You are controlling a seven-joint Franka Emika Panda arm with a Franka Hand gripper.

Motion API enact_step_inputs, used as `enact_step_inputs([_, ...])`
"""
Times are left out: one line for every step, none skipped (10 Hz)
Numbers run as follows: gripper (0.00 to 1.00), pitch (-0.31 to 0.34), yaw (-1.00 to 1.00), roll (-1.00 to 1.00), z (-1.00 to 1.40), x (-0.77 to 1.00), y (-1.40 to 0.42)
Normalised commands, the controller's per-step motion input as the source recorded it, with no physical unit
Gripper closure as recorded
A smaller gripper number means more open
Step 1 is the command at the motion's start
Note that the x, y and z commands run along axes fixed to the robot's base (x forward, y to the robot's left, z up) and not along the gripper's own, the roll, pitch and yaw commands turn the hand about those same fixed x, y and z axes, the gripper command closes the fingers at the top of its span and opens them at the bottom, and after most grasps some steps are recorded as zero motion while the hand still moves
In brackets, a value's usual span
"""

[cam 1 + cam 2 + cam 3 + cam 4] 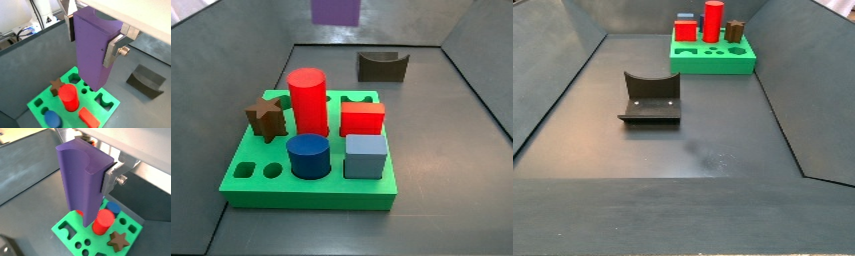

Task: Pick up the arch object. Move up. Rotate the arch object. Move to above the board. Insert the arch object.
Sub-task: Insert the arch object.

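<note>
The tall purple arch object [335, 10] is cut off by a side view's upper edge; the silver two-finger gripper [93, 37] is hidden there.

Matt purple arch object [92, 50] in the pincer's [100, 42] brushed-metal fingers [112, 50].

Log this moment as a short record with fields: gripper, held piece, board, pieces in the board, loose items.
gripper: gripper raised above the board, jaws shut on the arch object
held piece: arch object, purple, hanging upright, clear of the board
board: board, green, flat on the floor
pieces in the board: red cylinder, red block, blue cylinder, grey-blue cube, brown star
loose items: dark notched block on the floor, apart from the board
</note>
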Motion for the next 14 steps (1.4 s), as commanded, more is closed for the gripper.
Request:
enact_step_inputs([1.00,-0.156,0.29,0.04,-0.84,0.28,0.31])
enact_step_inputs([1.00,-0.104,0.21,0.00,-0.98,0.28,0.27])
enact_step_inputs([1.00,-0.060,0.00,0.01,-1.00,0.25,0.24])
enact_step_inputs([1.00,-0.060,-0.04,0.00,-1.00,0.09,0.23])
enact_step_inputs([1.00,-0.074,-0.12,0.00,-1.00,0.05,0.20])
enact_step_inputs([1.00,-0.071,-0.10,-0.06,-0.97,0.00,0.13])
enact_step_inputs([1.00,-0.077,-0.10,-0.08,-0.94,0.00,0.10])
enact_step_inputs([1.00,-0.117,-0.13,-0.09,-0.80,0.04,0.00])
enact_step_inputs([1.00,-0.091,0.00,-0.08,-0.36,0.19,-0.04])
enact_step_inputs([1.00,-0.086,0.01,-0.02,-0.27,0.09,-0.11])
enact_step_inputs([1.00,-0.103,0.04,0.00,-0.32,0.03,-0.02])
enact_step_inputs([1.00,-0.054,0.00,0.00,-0.28,0.01,0.00])
enact_step_inputs([1.00,-0.004,0.00,0.00,-0.12,0.00,0.00])
enact_step_inputs([1.00,0.000,0.00,0.00,-0.11,0.10,-0.09])
